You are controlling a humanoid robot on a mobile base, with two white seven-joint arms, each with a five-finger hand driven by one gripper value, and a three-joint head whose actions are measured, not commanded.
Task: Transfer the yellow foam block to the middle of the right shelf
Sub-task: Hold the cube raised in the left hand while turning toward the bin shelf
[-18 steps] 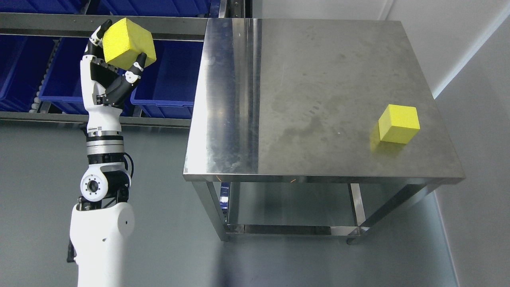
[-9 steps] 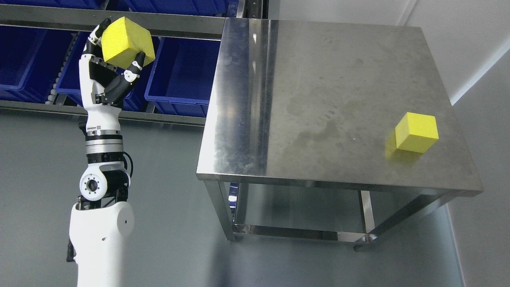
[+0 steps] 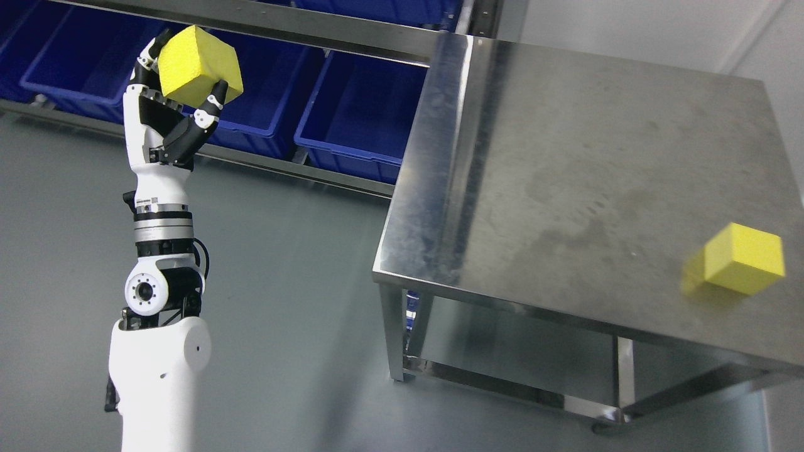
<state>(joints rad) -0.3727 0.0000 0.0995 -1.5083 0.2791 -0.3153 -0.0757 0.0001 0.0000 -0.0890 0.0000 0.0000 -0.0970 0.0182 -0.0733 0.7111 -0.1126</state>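
Left hand [image 3: 168, 107] raised, fingers curled.

table [image 3: 565, 188]: brushed steel, smudged | bins [image 3: 358, 113]: glossy blue plastic | block [image 3: 198, 66]: matt foam

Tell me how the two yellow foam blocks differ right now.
The held block is gripped in the left hand, raised in front of the blue bins; the table block rests free on the steel table. The held block is tilted; the table block sits flat. Both are yellow cubes of similar size.
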